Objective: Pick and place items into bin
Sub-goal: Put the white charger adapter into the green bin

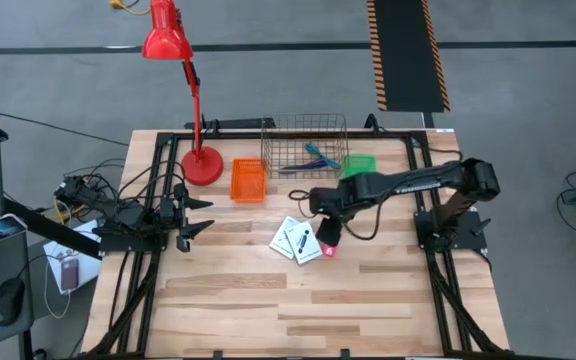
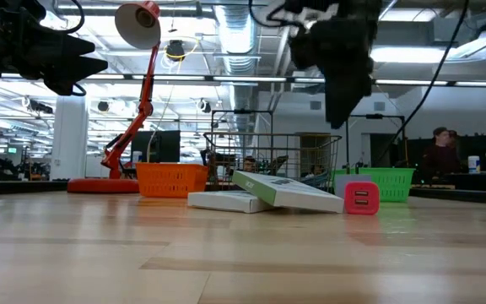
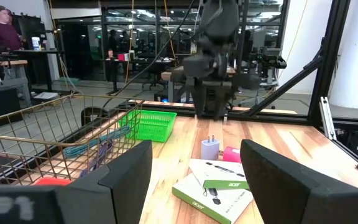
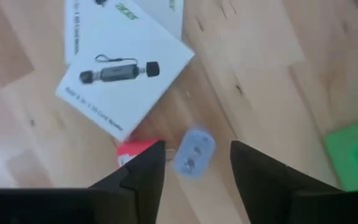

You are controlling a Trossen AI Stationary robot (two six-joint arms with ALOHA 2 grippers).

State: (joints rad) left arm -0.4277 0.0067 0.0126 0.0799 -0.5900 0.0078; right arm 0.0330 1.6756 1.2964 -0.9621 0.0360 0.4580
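Right gripper (image 4: 194, 171): fingers apart, holding nothing, up in the air.
Small plug (image 4: 194, 151): on the table under it.
Pink block (image 4: 132, 151): beside the plug.
White boxes (image 1: 296, 240): near, overlapping.
Wire basket (image 1: 304, 146): farther off, teal-handled tool (image 1: 318, 156) inside.
Left gripper (image 1: 190, 216): wide apart, far away.

Small pink block (image 4: 134, 151) half hidden behind right gripper (image 4: 196, 171); print on white packets (image 1: 298, 241) unreadable.

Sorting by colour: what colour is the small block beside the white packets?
Pink block; low view.
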